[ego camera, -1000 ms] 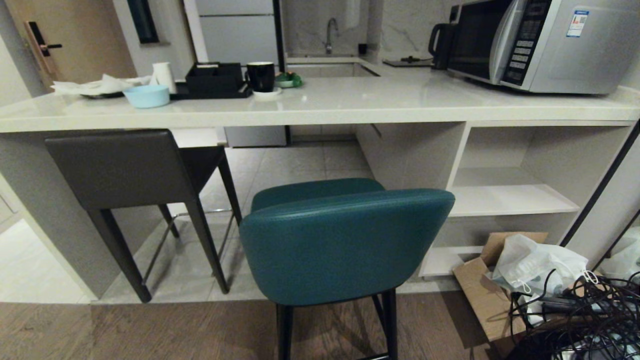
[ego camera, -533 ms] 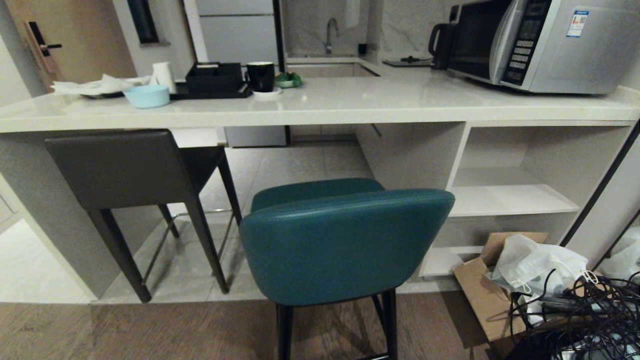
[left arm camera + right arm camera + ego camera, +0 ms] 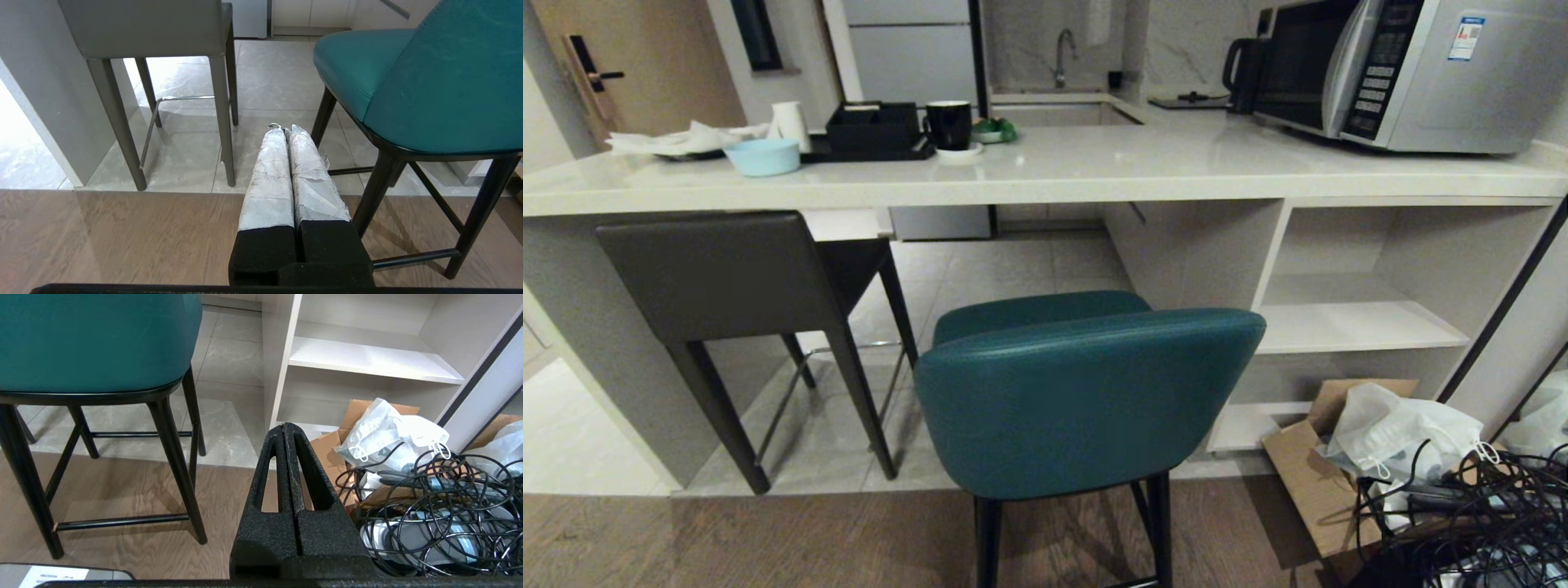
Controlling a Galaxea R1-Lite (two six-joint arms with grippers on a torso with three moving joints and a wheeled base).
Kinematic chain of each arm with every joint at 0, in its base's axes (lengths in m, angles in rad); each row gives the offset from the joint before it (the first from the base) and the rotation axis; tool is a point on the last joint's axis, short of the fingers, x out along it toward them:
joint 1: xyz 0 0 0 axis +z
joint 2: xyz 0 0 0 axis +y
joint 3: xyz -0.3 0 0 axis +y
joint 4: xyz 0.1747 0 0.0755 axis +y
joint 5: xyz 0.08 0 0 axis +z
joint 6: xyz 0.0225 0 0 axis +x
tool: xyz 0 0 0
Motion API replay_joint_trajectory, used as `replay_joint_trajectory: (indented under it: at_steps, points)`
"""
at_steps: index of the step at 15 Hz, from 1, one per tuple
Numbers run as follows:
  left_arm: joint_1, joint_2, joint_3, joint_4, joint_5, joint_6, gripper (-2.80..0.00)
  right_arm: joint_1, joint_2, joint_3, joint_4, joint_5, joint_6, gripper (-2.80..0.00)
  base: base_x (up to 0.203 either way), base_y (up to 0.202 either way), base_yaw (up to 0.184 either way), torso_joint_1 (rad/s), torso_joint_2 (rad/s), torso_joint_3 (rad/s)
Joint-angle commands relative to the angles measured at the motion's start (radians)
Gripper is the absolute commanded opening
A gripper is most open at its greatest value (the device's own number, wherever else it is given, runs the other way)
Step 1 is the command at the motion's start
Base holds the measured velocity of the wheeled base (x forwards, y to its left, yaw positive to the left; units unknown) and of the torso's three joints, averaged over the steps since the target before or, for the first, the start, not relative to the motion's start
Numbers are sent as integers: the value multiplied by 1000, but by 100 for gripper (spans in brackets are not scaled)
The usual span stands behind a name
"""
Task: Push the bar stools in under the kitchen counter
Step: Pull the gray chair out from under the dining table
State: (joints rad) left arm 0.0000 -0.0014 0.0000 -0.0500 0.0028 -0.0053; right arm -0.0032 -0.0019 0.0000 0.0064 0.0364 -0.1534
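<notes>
Grey tile runs beneath the long off-white speckled stone kitchen counter (image 3: 1045, 175), giving way to wood flooring on the near side. From the head view, the dark grey-brown leather stool with the boxy back (image 3: 715, 273) sits at ten o'clock, its back just under the counter edge and seemingly tucked in already. The teal stool with the curved back and thin black legs (image 3: 1086, 400) stands at six o'clock, well clear of the counter, its rear legs on the wood; that one looks like the stool left to push.

To do it well, I would press on the middle of the teal backrest, fairly low, so the tall stool slides instead of tipping, and steer it straight toward twelve o'clock, keeping clear of the white shelf unit (image 3: 1364, 318) at three o'clock and the cardboard box with the tangle of black cables (image 3: 1462, 514) at four.

Neither arm touches anything. The left gripper (image 3: 286, 130), fingers wrapped in pale tape, is clenched and empty, between the two stools. The right gripper (image 3: 287, 426), black, is likewise clamped on nothing, beside the teal stool's legs.
</notes>
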Motion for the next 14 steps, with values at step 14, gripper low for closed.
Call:
replay_joint_trajectory:
  at_steps: [14]
  points:
    - [2, 0, 18, -1, 0, -1, -280, 0, 2, 0, 4, -20, 60, -280, -58, 0, -1, 1, 1, 1]
